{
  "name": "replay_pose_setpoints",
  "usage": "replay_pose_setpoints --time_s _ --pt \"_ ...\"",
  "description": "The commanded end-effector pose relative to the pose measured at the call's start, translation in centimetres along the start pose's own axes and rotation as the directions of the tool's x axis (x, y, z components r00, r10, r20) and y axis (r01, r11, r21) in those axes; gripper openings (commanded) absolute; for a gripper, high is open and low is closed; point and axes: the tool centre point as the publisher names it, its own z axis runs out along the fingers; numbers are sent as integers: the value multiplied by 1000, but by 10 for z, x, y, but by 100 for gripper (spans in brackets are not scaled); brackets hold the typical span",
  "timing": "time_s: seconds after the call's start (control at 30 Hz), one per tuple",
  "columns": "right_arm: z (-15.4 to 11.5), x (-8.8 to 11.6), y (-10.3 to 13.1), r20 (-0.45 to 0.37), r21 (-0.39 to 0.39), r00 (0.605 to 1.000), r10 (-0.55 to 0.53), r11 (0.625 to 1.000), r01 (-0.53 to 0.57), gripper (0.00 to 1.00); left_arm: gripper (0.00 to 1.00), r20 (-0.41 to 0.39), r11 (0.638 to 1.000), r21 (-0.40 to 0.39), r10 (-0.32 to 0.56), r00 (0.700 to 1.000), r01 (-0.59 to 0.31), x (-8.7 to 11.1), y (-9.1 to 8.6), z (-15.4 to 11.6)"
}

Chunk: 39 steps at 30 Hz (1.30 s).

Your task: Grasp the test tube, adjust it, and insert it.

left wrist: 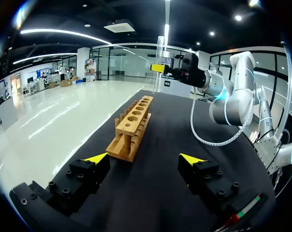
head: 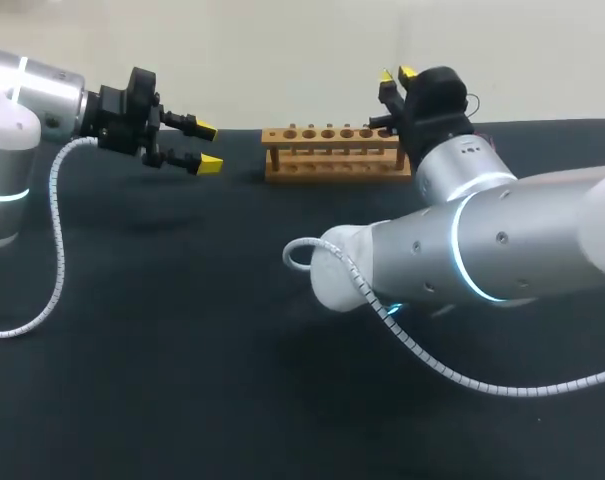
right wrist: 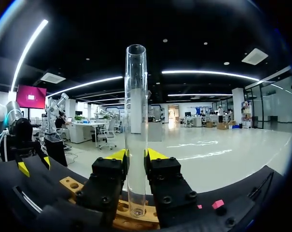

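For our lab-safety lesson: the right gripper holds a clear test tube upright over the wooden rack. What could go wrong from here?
1. The test tube ends close above the rack; if it is off a hole, it may strike wood and crack.
2. The right gripper pinches it low, so the long upper part might tilt or slip.

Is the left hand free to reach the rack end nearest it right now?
Probably yes: the left hand is open and faces the rack end-on, with nothing visible between them. The right hand, shut on the test tube, is at the rack's other end.
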Motion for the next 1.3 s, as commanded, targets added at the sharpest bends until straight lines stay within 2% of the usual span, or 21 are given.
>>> replay_pose_setpoints --time_s 0.03,0.9,1.3 --pt "4 1 1 -1 -26 1000 -4 1000 4 0 100 0 1000 -2 1 1000 -1 0 -1 0" --pt "24 18 31 -5 -160 1000 3 987 -3 0 100 0 1000 -2 1 1000 -1 0 -1 0" --pt "29 27 22 -10 -160 1000 4 987 -5 0 100 0 1000 -2 1 1000 -1 0 -1 0"
